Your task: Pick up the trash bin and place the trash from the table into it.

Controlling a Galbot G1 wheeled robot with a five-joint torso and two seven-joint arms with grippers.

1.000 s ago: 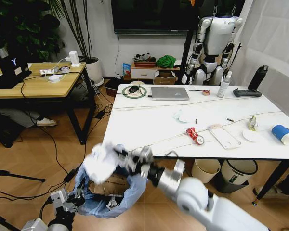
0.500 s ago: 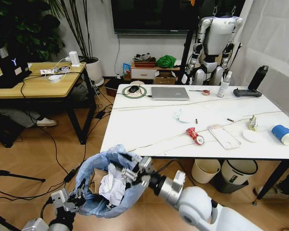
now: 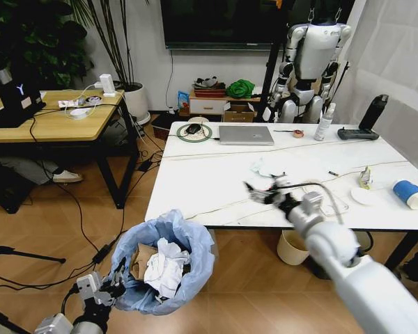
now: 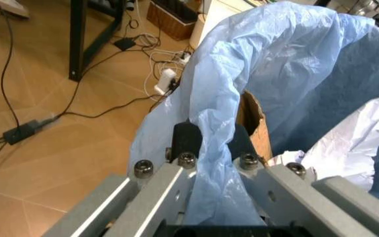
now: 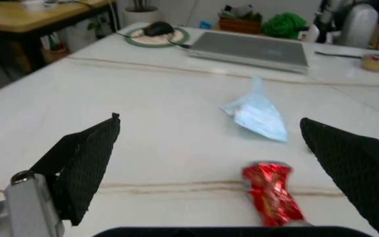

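In the head view our right arm (image 3: 334, 243) covers the crushed red can (image 5: 272, 200) and part of the clear packaging (image 3: 338, 204). The bag (image 4: 295, 74) hides the bin's wall, and crumpled paper (image 3: 164, 268) covers the cardboard (image 3: 141, 259) beneath.

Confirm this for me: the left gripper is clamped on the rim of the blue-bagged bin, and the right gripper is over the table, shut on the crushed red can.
Not quite. The right gripper is open and empty over the table; the right wrist view shows the crushed red can lying between its spread fingers, ungrasped. The left gripper does clamp the trash bin rim.
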